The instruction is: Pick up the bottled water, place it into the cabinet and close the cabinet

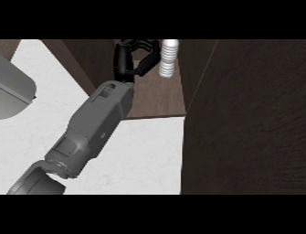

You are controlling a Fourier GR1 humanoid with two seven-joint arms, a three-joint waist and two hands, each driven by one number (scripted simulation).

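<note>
Hand: I see one hand [134,57], reaching up into the open cabinet [156,98]; I can't tell from this view which arm it is.
Hand state: fingers curled, tips by the bottle's [169,58] lower ribs; I can't confirm contact.
Bottle: pale, ribbed, just right of the fingers, over the cabinet floor.
Long axis: runs up-down in view, roughly across the fingers.
Door: dark door [256,119] stands well right of the hand, swung open.
Worktop: white worktop [142,155] lies below the forearm.
Other hand: not visible.
Judgement: bottle is inside; next comes letting go, then the door.
</note>
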